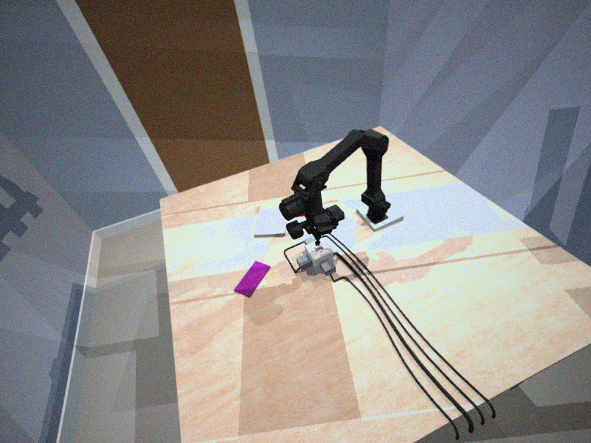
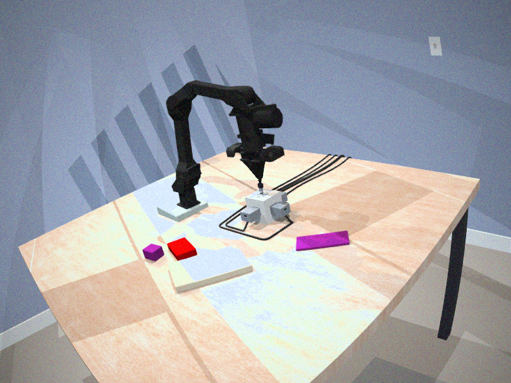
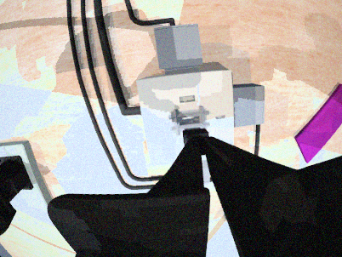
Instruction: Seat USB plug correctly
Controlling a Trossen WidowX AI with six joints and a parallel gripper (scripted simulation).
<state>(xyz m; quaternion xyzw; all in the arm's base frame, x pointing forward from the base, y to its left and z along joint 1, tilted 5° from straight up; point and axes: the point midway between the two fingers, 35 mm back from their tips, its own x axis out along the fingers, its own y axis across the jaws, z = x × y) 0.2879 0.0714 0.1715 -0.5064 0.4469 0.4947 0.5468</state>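
Your end effector (image 3: pixel 195 134) pinches the plug (image 3: pixel 189 117) above the cube (image 3: pixel 187 96); next, probably turn it and press straight down.

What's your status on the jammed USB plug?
Gripper shut on USB plug. Plug out of the socket, above power cube. Cables alongside, nothing blocking.

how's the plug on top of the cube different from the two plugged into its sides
The top plug is small, points down, and is pinched by the gripper. The side plugs are bigger grey blocks, lie level, untouched, pressed against the cube. The top plug is black, the side ones are grey.
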